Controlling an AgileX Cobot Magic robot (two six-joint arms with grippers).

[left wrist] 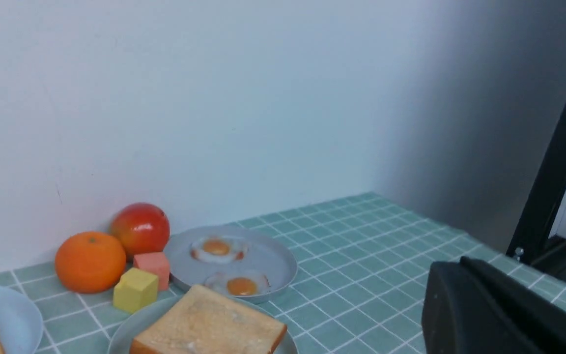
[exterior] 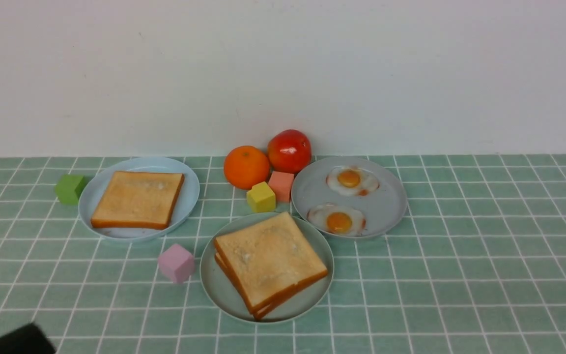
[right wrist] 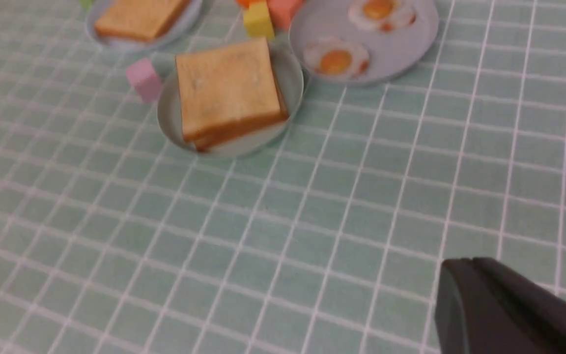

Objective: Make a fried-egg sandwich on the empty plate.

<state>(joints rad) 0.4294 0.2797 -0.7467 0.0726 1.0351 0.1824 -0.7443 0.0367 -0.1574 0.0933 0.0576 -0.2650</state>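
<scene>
1. One black left gripper [exterior: 22, 339], blurred at the near left edge of the front view, has its jaws pressed together with nothing between them. It stands well apart from the toast sandwich, which lies farther forward and to its right.
2. Two square golden-brown toast slices with darker crusts form the sandwich [exterior: 270, 263], slightly askew on a round pale mint-green plate [exterior: 209, 282]; whatever filling is between them is hidden.
3. The dark right gripper [right wrist: 477, 268] shows only in its wrist view, also closed and empty, apart from the sandwich.
4. On the green surface with a white grid [exterior: 484, 250], from the left: a small green block [exterior: 70, 189] beside a round light-blue plate [exterior: 192, 196] bearing a single square toast slice [exterior: 138, 199], then a pink block [exterior: 177, 263] near the mint-green plate.
5. Farther right, behind the sandwich, sit a round orange fruit [exterior: 246, 167], a yellow block [exterior: 261, 197], a salmon-coloured block [exterior: 281, 186] and a glossy red fruit [exterior: 290, 151].
6. Next comes a round grey-blue plate [exterior: 307, 189] holding two white-and-orange fried eggs [exterior: 338, 221].
7. A plain pale wall [exterior: 283, 73] rises behind everything; the left wrist view adds a black upright post [left wrist: 555, 142].
</scene>
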